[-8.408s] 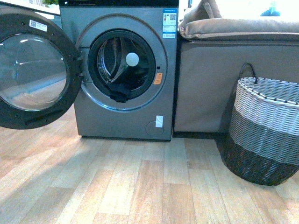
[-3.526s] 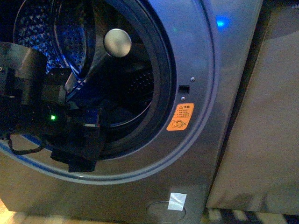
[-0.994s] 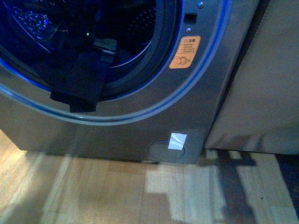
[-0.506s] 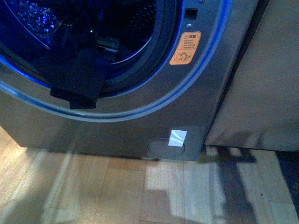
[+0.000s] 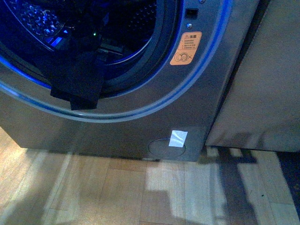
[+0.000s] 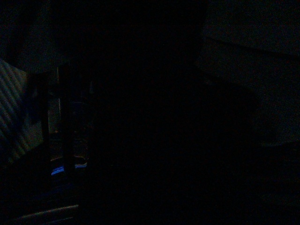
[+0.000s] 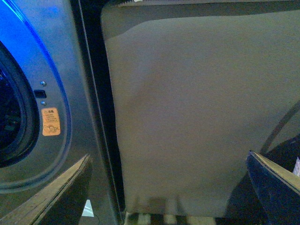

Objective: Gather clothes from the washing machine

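Observation:
The grey washing machine (image 5: 201, 93) fills the front view, its door opening lit blue, with an orange sticker (image 5: 185, 48) beside the opening. Dark navy clothes (image 5: 77, 84) hang limp out of the drum over the lower rim. My left arm reaches into the drum above the clothes; a small green light (image 5: 94, 33) marks it, and its gripper is lost in the dark. The left wrist view is dark. My right gripper (image 7: 171, 187) is open and empty, held in front of a beige fabric panel (image 7: 197, 108); the washing machine (image 7: 56, 61) also shows in that view.
A beige fabric-covered cabinet (image 5: 262, 79) stands right of the machine. Light wooden floor (image 5: 140, 192) lies in front. A white label (image 5: 177, 138) is on the machine's lower front. A dark curved handle (image 7: 281, 126) shows at the edge of the right wrist view.
The front view has barely shifted in the last second. The dark clothes over the rim still hang to about the same point.

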Motion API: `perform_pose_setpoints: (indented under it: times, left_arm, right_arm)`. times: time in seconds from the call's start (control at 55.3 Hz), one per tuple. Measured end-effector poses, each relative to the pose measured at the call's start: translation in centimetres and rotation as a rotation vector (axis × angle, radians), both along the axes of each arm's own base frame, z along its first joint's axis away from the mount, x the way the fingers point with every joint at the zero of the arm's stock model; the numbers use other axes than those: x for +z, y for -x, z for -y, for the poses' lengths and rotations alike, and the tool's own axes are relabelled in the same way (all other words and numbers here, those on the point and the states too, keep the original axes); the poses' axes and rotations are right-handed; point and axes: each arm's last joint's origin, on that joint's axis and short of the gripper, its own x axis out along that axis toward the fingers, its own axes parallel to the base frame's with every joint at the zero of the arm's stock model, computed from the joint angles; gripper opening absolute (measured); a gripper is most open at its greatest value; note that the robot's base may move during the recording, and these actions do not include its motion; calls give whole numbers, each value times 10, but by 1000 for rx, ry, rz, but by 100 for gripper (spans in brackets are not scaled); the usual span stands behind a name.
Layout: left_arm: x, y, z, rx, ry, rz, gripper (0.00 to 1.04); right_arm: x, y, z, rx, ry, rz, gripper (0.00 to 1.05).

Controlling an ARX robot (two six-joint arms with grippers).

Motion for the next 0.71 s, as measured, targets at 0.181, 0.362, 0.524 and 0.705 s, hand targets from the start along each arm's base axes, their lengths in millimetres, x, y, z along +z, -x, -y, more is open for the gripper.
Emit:
perform_pose_setpoints:
  times: [0.181, 0.362, 0.524, 0.705]
  left_arm:
    - [6, 1, 3, -39, 34, 21, 8]
    - [18, 12, 5, -79, 106, 57, 8]
    - [33, 26, 7, -118, 149, 99, 8]
    - [48, 50, 7, -160, 189, 141, 8]
  right_arm:
    - [0, 0, 0, 0, 0, 0, 97]
    - [0, 0, 0, 0, 0, 0, 97]
    - [0, 0, 0, 0, 0, 0, 97]
    - [0, 0, 0, 0, 0, 0, 97]
